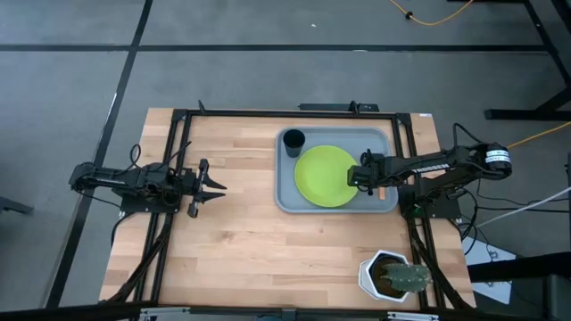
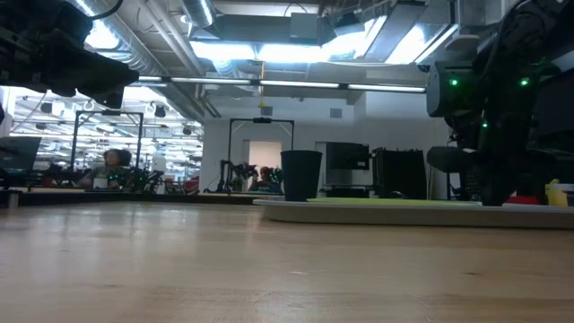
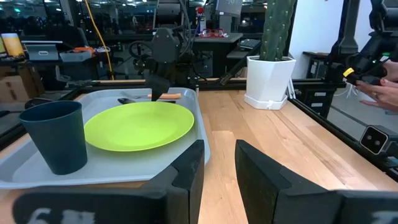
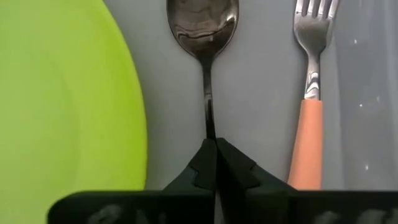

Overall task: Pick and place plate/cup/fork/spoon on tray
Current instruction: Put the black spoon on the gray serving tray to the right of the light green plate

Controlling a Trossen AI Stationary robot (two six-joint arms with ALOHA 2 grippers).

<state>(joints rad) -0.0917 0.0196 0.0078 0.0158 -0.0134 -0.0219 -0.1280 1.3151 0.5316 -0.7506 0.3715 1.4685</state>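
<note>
- The tray [image 1: 284,198] lies on the table [image 1: 232,241], toward 2 o'clock from the table's middle.
- In the tray: the plate [image 1: 323,176] at the middle, the cup [image 1: 293,139] at 11 o'clock of the plate.
- The spoon [image 4: 203,37] lies at 3 o'clock of the plate, the fork [image 4: 311,81] just beyond it, the 2 side by side.
- A potted cactus [image 1: 394,275] stands at the table's 5 o'clock corner.

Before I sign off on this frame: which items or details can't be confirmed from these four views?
- Dark metal spoon: handle end hidden between the right pincer tips, right wrist view; covered by that arm in the high view.
- Orange-handled fork: handle end cut off by the pincer body; barely a sliver in the high view.
- Lime-green round plate: only an edge-on strip over the grey-blue tray rim, low view.
</note>
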